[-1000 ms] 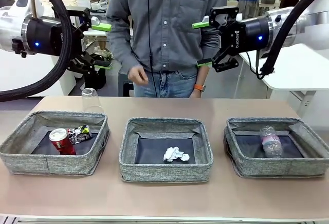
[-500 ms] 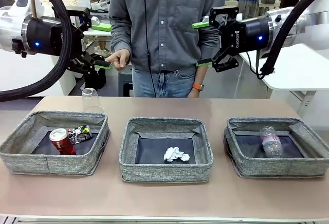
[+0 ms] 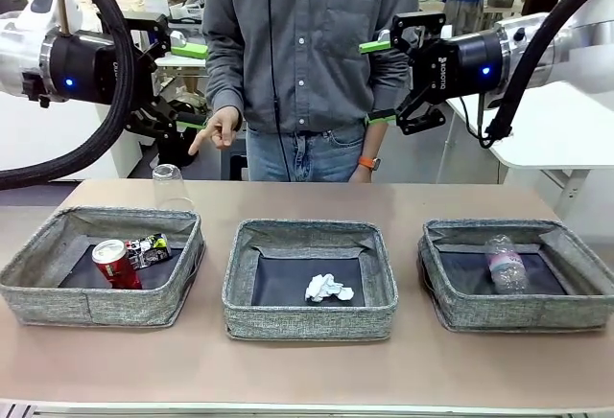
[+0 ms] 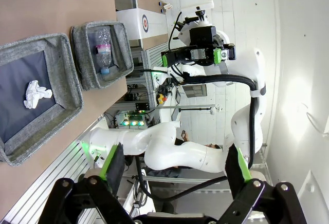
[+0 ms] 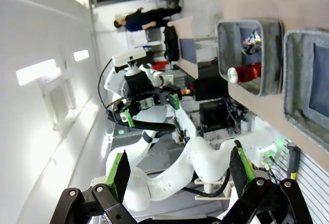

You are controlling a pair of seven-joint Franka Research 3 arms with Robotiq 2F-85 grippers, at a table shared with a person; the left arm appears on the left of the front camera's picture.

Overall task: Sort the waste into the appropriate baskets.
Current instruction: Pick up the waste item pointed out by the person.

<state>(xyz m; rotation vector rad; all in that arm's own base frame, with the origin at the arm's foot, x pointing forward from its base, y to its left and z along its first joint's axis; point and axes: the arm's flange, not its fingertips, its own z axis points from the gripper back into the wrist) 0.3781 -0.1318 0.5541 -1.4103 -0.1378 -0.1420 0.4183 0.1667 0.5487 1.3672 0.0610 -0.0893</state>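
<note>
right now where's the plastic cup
In the front view the plastic cup stands upside down on the table's left side, just behind the left basket.

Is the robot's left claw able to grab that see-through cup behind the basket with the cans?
Probably yes. The left claw is open, holds nothing and hangs high above the clear plastic cup, which stands upside down on the table, behind the left basket. Nothing covers it; the person's hand points nearby.

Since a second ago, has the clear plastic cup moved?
No. The clear plastic cup stands upside down behind the left basket's far wall, as before.
</note>
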